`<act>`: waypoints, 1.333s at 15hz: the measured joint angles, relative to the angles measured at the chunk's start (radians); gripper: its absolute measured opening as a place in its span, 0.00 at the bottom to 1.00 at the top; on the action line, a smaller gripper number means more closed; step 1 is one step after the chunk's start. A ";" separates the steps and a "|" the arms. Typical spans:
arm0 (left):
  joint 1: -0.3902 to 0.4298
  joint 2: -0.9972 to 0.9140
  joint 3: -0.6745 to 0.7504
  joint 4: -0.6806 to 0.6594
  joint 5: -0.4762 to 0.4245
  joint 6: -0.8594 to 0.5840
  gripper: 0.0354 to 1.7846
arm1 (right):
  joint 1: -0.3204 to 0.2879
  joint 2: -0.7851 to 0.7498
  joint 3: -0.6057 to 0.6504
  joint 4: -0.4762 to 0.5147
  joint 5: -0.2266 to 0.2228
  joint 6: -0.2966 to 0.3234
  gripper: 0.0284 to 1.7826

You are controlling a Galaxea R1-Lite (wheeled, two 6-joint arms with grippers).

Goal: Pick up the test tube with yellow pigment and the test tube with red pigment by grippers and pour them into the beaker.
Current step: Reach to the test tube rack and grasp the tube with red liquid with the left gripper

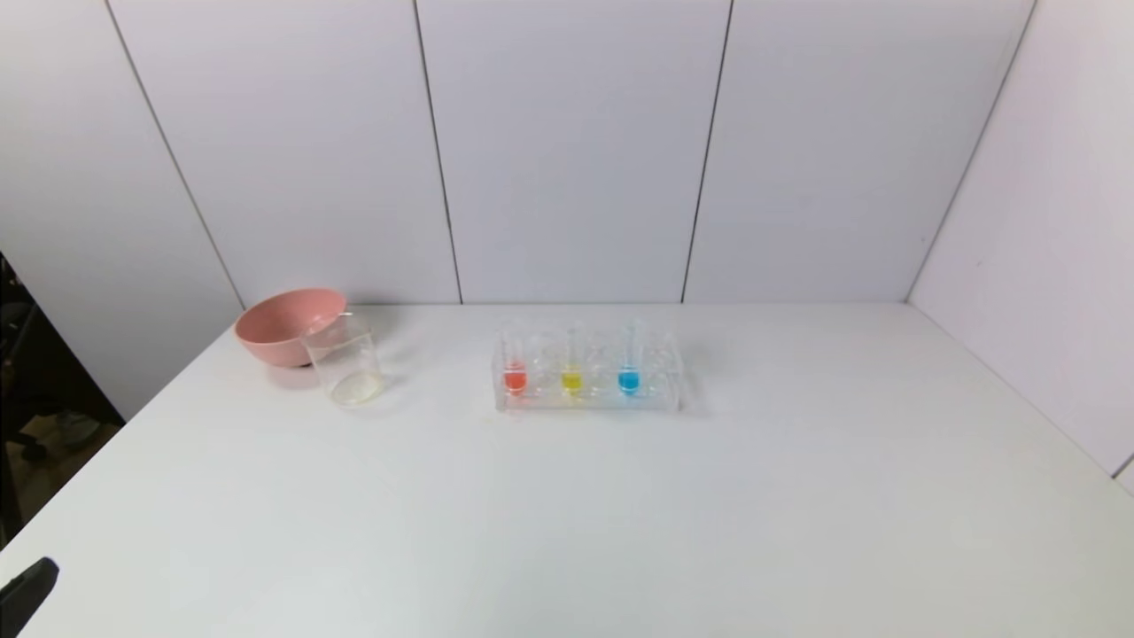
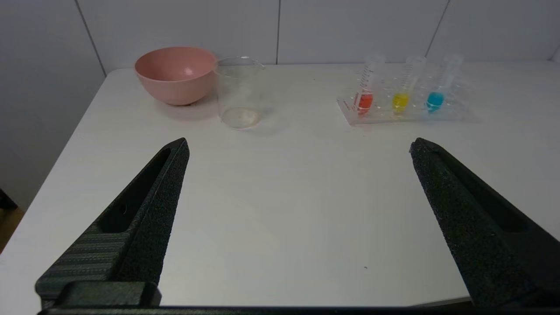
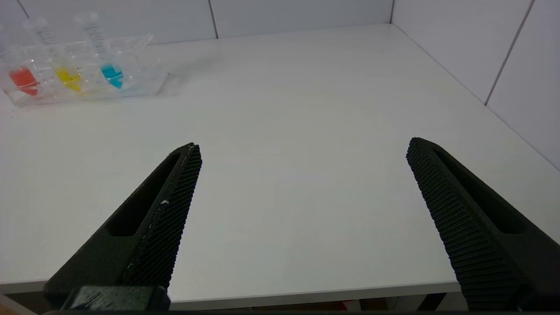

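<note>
The test tube with red pigment (image 1: 515, 372), the test tube with yellow pigment (image 1: 572, 372) and a blue tube (image 1: 629, 370) stand upright in a clear rack (image 1: 656, 394) at the table's middle. The clear beaker (image 1: 345, 359) stands to the left of the rack, in front of the pink bowl. My left gripper (image 2: 299, 146) is open and empty above the near left part of the table; one tip shows in the head view (image 1: 27, 589). My right gripper (image 3: 304, 146) is open and empty over the near right edge, out of the head view. The tubes also show in the left wrist view (image 2: 365, 94) (image 2: 401, 94).
A pink bowl (image 1: 285, 324) sits at the back left, touching or just behind the beaker. White walls close the table at the back and right. The white table (image 1: 620, 514) is bare in front of the rack.
</note>
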 joint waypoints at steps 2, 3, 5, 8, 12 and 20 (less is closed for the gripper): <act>-0.037 0.130 -0.058 -0.031 -0.032 0.016 0.99 | 0.000 0.000 0.000 0.000 0.000 0.000 0.96; -0.048 0.200 -0.083 -0.053 -0.054 0.029 0.99 | 0.000 0.000 0.000 0.000 0.000 0.000 0.96; -0.064 0.342 -0.115 -0.111 -0.104 0.049 0.99 | 0.000 0.000 0.000 0.000 0.000 0.000 0.96; -0.119 0.529 -0.135 -0.226 -0.131 0.053 0.99 | 0.000 0.000 0.000 0.000 0.000 0.000 0.96; -0.267 0.777 -0.184 -0.350 -0.048 0.023 0.99 | 0.000 0.000 0.000 0.000 0.000 0.000 0.96; -0.474 1.173 -0.386 -0.452 0.347 -0.129 0.99 | 0.000 0.000 0.000 0.000 0.000 0.000 0.96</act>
